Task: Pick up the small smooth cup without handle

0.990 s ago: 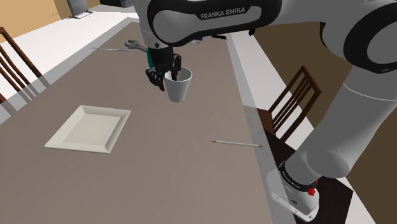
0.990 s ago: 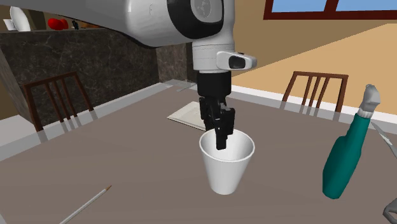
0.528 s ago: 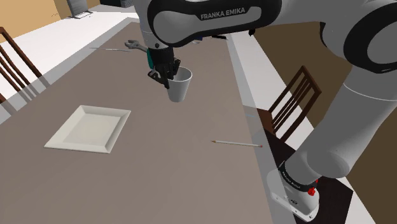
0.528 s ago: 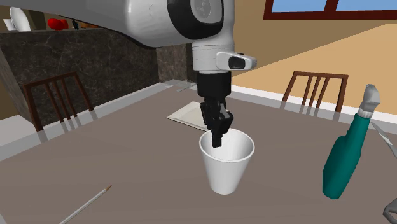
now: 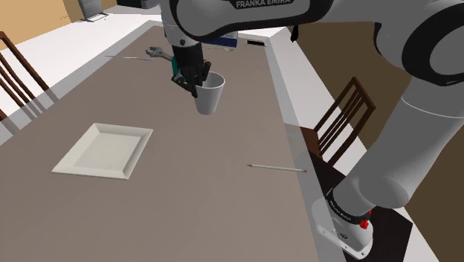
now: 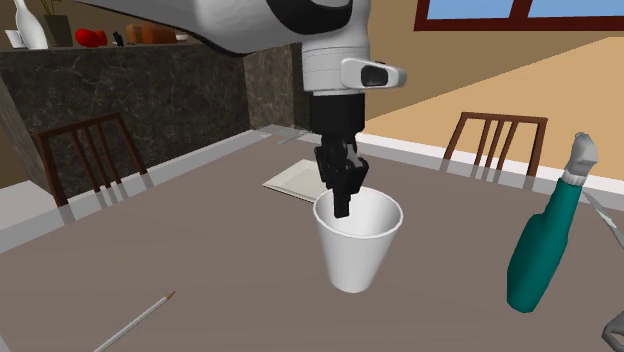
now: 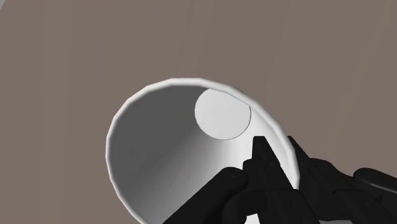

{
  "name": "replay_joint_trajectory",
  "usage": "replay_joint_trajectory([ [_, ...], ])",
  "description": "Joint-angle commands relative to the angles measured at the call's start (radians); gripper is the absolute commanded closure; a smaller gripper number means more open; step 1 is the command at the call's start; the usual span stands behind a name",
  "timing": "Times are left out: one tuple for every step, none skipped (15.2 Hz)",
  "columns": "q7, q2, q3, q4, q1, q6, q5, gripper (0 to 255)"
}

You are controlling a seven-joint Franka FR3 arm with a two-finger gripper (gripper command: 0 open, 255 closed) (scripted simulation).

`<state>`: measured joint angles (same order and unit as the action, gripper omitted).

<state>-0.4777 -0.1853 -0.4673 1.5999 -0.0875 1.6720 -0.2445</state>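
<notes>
A small white cup without a handle [image 5: 211, 97] hangs upright just above the brown table [image 5: 186, 193], toward its far side. My black gripper [image 5: 195, 80] comes down from above and is shut on the cup's rim, on the side toward the shoulder view's left. In the second exterior view the cup [image 6: 356, 252] has one finger inside the rim and one outside, with the gripper [image 6: 343, 203] pinching the wall. The wrist view looks down into the cup [image 7: 153, 153], and the gripper [image 7: 275, 158] clasps its wall.
A white rectangular plate [image 5: 104, 149] lies toward the shoulder view's left. A pencil [image 5: 276, 168] lies near the table's right edge, by a wooden chair [image 5: 338, 126]. A teal spray bottle [image 6: 545, 245] stands close to the cup. A wrench [image 5: 158, 52] rests at the far end.
The fingers closed on the cup's rim. Hand and cup have since risen a little off the table.
</notes>
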Motion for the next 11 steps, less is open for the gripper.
replay_joint_trajectory([
  [0.007, 0.004, 0.000, -0.024, 0.000, -0.026, 0.002, 255],
  [0.008, 0.003, -0.001, -0.038, -0.001, -0.040, 0.002, 255],
  [0.010, 0.002, -0.001, -0.053, -0.002, -0.053, 0.002, 255],
  [0.012, 0.000, -0.001, -0.068, -0.003, -0.067, 0.001, 255],
  [0.014, -0.002, -0.002, -0.084, -0.005, -0.081, 0.001, 255],
  [0.015, -0.004, -0.002, -0.100, -0.006, -0.095, 0.000, 255],
  [0.017, -0.006, -0.003, -0.116, -0.008, -0.110, -0.001, 255],
  [0.018, -0.009, -0.003, -0.133, -0.009, -0.124, -0.002, 255],
  [0.020, -0.012, -0.004, -0.151, -0.011, -0.139, -0.003, 255],
  [0.020, -0.012, -0.004, -0.153, -0.011, -0.141, -0.003, 255],
  [0.020, -0.012, -0.004, -0.153, -0.012, -0.141, -0.004, 255],
])
